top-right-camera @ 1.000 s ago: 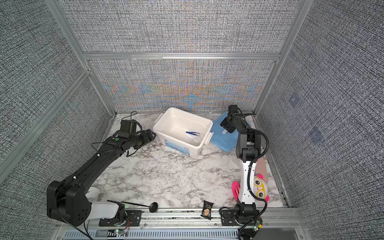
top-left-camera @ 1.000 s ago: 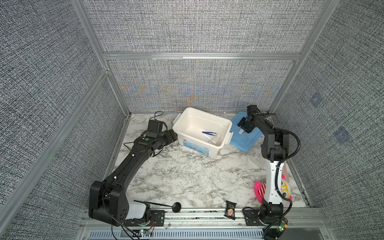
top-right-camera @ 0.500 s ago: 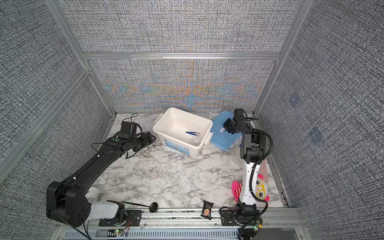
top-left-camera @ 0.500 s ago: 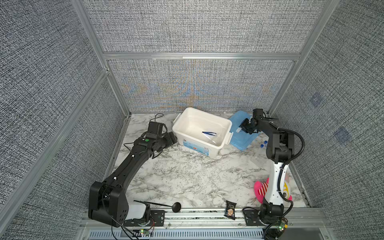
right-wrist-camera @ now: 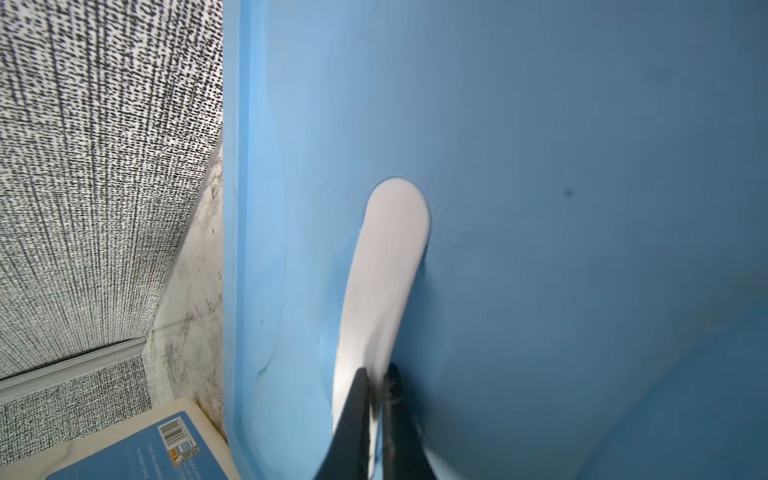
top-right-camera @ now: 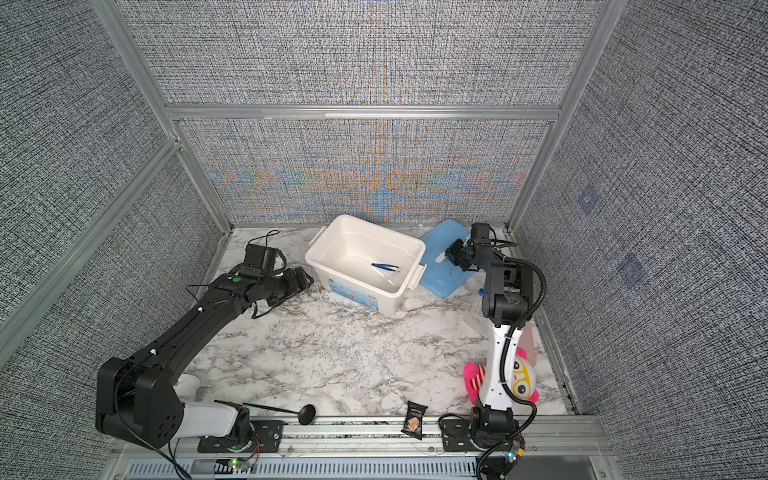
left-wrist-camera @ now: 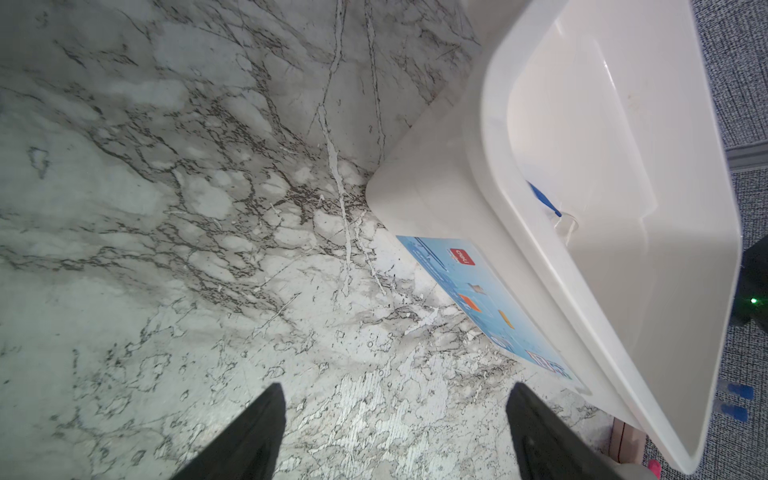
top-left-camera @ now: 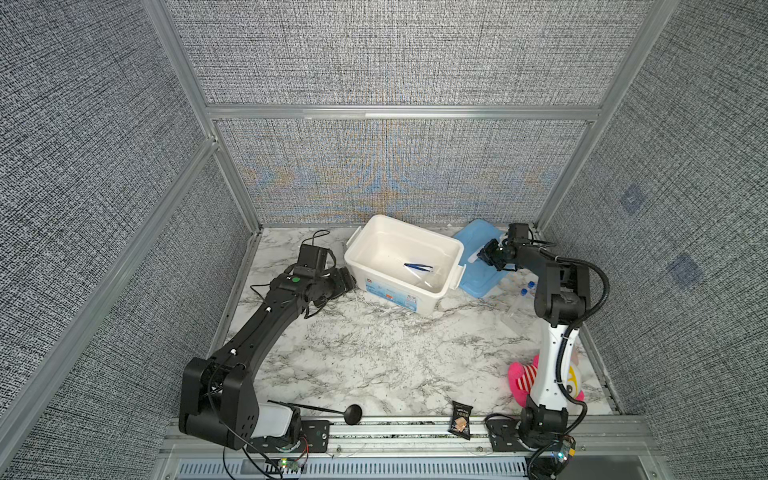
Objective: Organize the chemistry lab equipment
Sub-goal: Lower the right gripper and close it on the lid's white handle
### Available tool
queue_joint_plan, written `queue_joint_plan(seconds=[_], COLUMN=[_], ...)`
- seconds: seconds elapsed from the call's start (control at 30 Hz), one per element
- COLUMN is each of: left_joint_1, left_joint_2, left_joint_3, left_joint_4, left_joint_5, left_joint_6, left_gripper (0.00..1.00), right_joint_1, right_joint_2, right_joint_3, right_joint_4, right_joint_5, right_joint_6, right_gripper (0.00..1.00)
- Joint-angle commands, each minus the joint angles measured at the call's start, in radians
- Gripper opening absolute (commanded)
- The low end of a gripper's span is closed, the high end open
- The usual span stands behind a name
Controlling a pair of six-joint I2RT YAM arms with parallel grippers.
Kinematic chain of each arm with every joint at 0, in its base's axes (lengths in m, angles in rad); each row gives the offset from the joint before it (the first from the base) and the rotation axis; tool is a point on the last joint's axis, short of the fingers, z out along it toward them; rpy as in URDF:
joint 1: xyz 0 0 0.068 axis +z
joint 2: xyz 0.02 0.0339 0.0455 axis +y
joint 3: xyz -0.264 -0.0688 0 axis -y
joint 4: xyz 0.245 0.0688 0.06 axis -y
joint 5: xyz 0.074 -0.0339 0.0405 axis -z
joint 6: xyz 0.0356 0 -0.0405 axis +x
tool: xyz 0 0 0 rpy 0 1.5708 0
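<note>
Tweezers (top-left-camera: 419, 267) sit in the bin (top-left-camera: 430, 300); tubes (top-left-camera: 528, 288) wait on the worktop (top-left-camera: 374, 353). Left tool (left-wrist-camera: 395, 388) gapes empty; right tool (right-wrist-camera: 376, 374) pinches the lid (top-left-camera: 471, 241) by its handle (right-wrist-camera: 386, 270).

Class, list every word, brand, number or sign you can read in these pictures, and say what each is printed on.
"deli": white letters on a red patch, seen turned, on the blue label of the white box.
Rest of that label, barcode included: too small to read.
Print on the black snack packet: blurred, unreadable.
Nothing else carries text.
</note>
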Motion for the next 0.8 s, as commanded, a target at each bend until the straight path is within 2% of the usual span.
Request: queue_joint_plan(seconds=[0.0,0.27,0.77], left_joint_1=[0.002,0.002,0.012], left_joint_2=[0.001,0.002,-0.023], left_joint_3=[0.004,0.001,0.018], left_joint_4=[-0.006,-0.008,-0.051], left_joint_5=[0.007,0.010,-0.029], left_joint_6=[0.012,0.014,0.045], left_gripper=[0.85,0.85,0.85], right_joint_1=[0.002,0.001,0.005], right_joint_2=[-0.008,-0.050,-0.160], right_joint_3=[-0.034,-0.097,-0.185], right_joint_4=[0.012,0.133,0.178], right_joint_5=[-0.022,-0.042,-0.037], right_joint_6=[0.002,0.037,0.036], right_gripper=[0.00,0.00,0.00])
